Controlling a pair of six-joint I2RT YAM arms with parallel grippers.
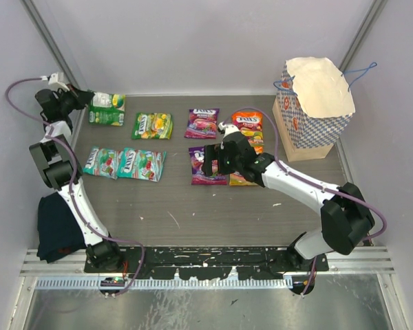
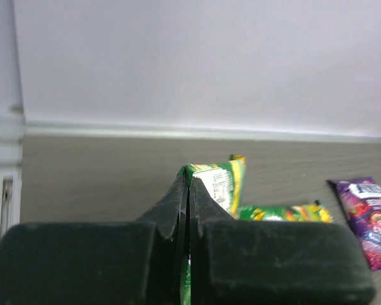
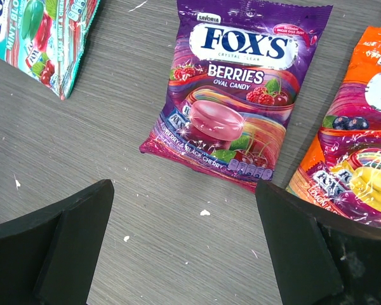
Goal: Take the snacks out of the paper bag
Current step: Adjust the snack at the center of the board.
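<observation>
The left gripper (image 1: pixel 91 102) is at the far left corner of the desk (image 1: pixel 179 220), its jaws pressed together on one edge of a green packet (image 1: pixel 109 109). In the left wrist view that green packet (image 2: pixel 217 183) stands up between the closed fingers (image 2: pixel 171 213). I cannot tell whether its other end rests on the desk.

The right gripper (image 1: pixel 212 163) hangs over the middle of the desk with its jaws spread wide and nothing between them. Seen from its wrist, the purple berries packet (image 3: pixel 236 95) lies flat just ahead of the two fingers (image 3: pixel 70 235), right of the gap's centre, with its near right corner at the right finger's tip. An orange-yellow packet (image 3: pixel 359 159) lies just beside it on the right, and a teal packet (image 3: pixel 41 35) sits off to the left.

In the overhead view, a green-yellow packet (image 1: pixel 152 126), a second purple packet (image 1: pixel 202 122) and an orange packet (image 1: pixel 248 122) lie in a row toward the far edge. Two teal packets (image 1: pixel 124 163) lie side by side nearer the left edge.

The paper bag (image 1: pixel 315 110) stands upright at the far right corner, well apart from both grippers, with its cream inside showing at the open mouth. A dark blue cloth (image 1: pixel 58 230) lies at the near left edge.
</observation>
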